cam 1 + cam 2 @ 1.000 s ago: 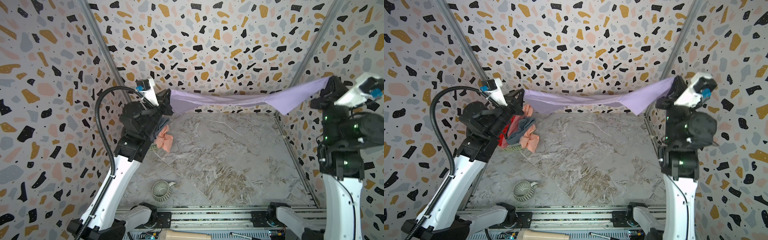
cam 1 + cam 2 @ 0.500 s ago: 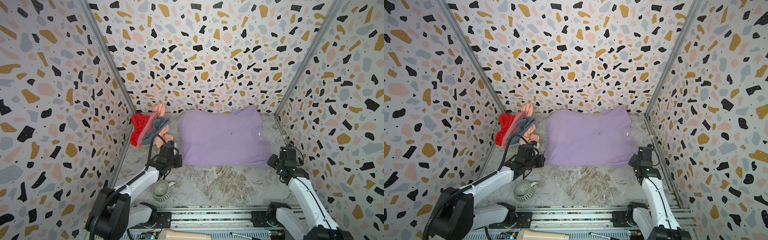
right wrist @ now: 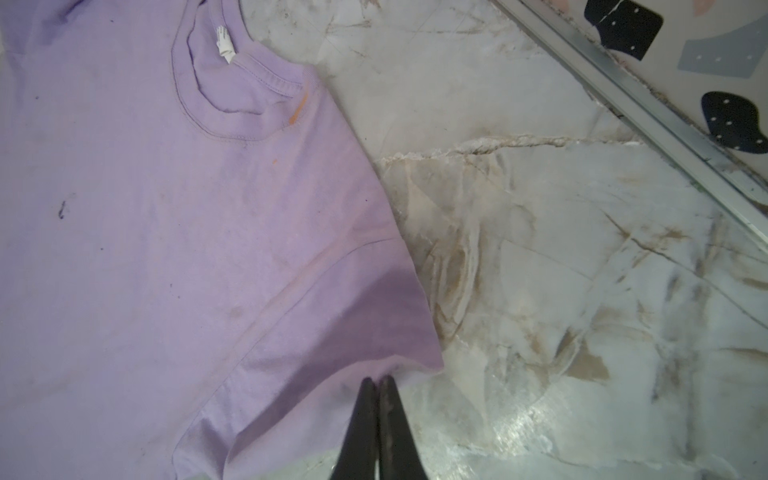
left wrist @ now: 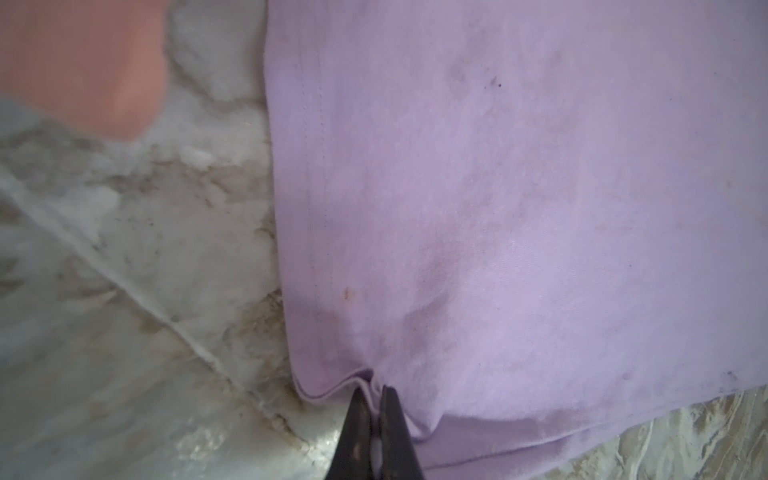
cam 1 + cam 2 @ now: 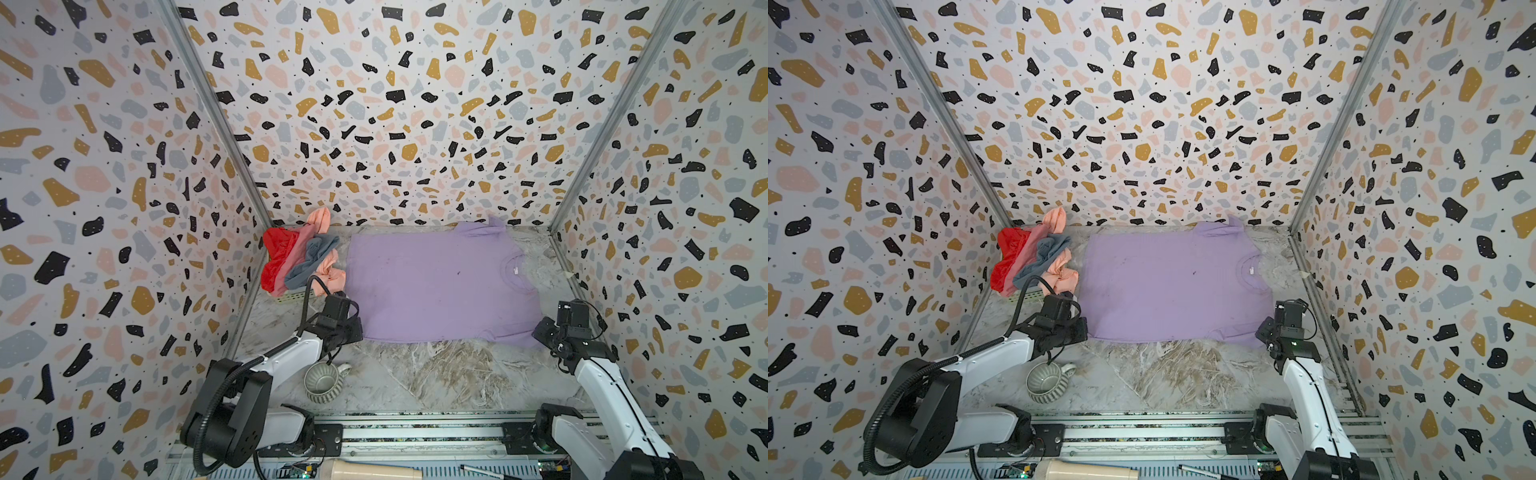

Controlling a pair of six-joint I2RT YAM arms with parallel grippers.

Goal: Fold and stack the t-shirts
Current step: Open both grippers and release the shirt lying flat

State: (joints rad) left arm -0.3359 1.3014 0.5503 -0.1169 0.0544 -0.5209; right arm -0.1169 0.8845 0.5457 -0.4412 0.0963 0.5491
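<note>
1. At the nearest edge, a smooth beige cylinder (image 5: 374,471) lies on its side in front of the metal rail (image 5: 415,432) that carries both arm bases.
2. A ribbed grey-green ceramic mug (image 5: 322,382) stands upright on the marble-patterned worktop (image 5: 436,374), near left, its handle pointing right. It sits just beside the left arm.
3. The left gripper (image 4: 376,388) is closed. Its tips pinch the near-left hem corner of a soft, short-sleeved lilac t-shirt (image 5: 436,286), and the cloth puckers where the tips meet.
4. The right gripper (image 3: 377,380) is also closed. Its tips are pressed together on the hem of the near-right sleeve.
5. The lilac t-shirt lies spread flat across the middle and far part of the worktop in both top views. Its hem is at the left and its collar at the right. A small white neck label (image 3: 224,45) shows inside the collar. The far sleeve reaches the back wall, and small dark and orange marks dot the cloth.
6. In the far-left corner, crumpled shirts are heaped on a pale slatted basket (image 5: 291,296):
   - a red cloth shirt (image 5: 278,253) is leftmost
   - a dusty pink shirt (image 5: 297,253) is next
   - a grey-blue shirt (image 5: 311,262) follows
   - a peach shirt (image 5: 332,274) is nearest the lilac hem.
</note>
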